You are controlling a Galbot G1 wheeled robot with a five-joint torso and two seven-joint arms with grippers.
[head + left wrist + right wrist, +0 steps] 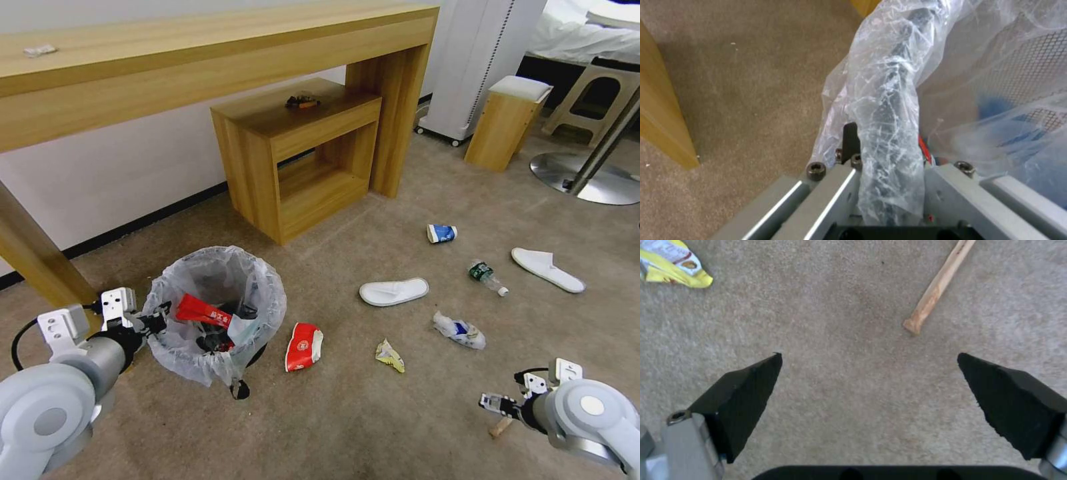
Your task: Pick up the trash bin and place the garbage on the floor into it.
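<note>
Trash bin [217, 310] first: it stood on the beige carpet floor [373, 413] near the low wooden cabinet [300, 157] and below the long wooden table [200, 60], its crinkly bag liner puffed over the rim, with a red wrapper [203, 310] and dark scraps already inside. My left gripper [157, 323] was clamped on the liner at the side nearest me, its fingers closed over a bunched fold of plastic. My right gripper [492, 402] hung low over bare carpet, well apart from the bin, with its black pads [744, 396] spread wide and nothing between them.

Two white slippers lay further out, one [393, 291] in the middle of the carpet and the other [548, 269] off to my right. A crushed red paper cup [303, 347] lay just beside the bin. A crumpled white and blue wrapper [460, 331], a clear bottle [488, 277] and a blue paper cup [441, 233] were scattered between the slippers. A small yellow wrapper [390, 355] lay near the red cup. A wooden stick [938, 286] lay just beyond my right gripper's open pads.
</note>
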